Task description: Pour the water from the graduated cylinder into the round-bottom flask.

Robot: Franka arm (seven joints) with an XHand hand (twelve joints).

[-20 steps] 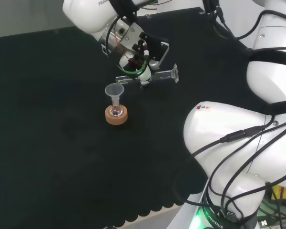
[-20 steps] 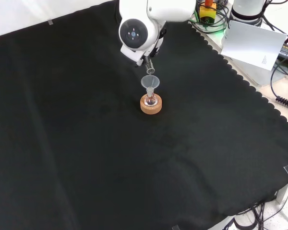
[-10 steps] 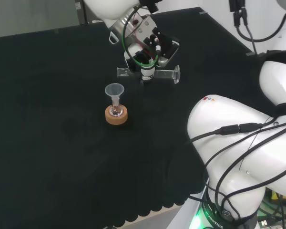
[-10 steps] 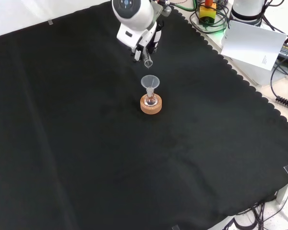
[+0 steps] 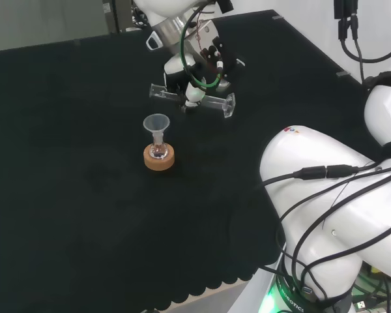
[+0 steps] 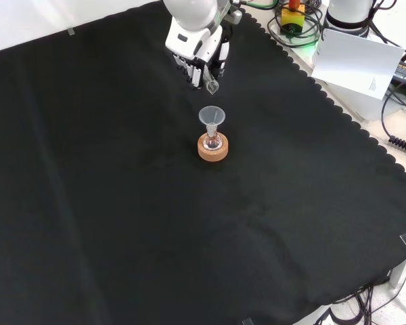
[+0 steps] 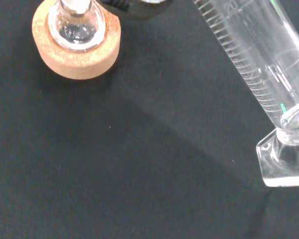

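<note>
In the head view the hand (image 5: 197, 65) is shut on the clear graduated cylinder (image 5: 215, 102), held almost level above the cloth. Its mouth points left and sits slightly higher than its foot. The cylinder's mouth is straight above the clear funnel (image 5: 157, 122) in the picture, apart from it. The funnel stands in the small round-bottom flask (image 5: 158, 151) on a cork ring (image 5: 159, 160). In the front view the hand (image 6: 200, 54) hangs behind the funnel (image 6: 212, 116), with the cylinder's mouth (image 6: 212, 86) above it. The wrist view shows the cylinder's scale (image 7: 256, 64), its foot (image 7: 284, 162) and the flask (image 7: 77, 27) in its cork ring (image 7: 74, 57).
The arm's big white links (image 5: 332, 195) stand at the right of the head view. In the front view, the cloth's scalloped edge (image 6: 338, 115) runs along the right, with cables and a white box (image 6: 362, 64) beyond it. Black cloth (image 6: 155, 223) lies all round the flask.
The hand has risen and drawn back from the funnel. The cylinder's mouth, tipped down over the funnel a second ago, has swung up until the cylinder lies about level.
</note>
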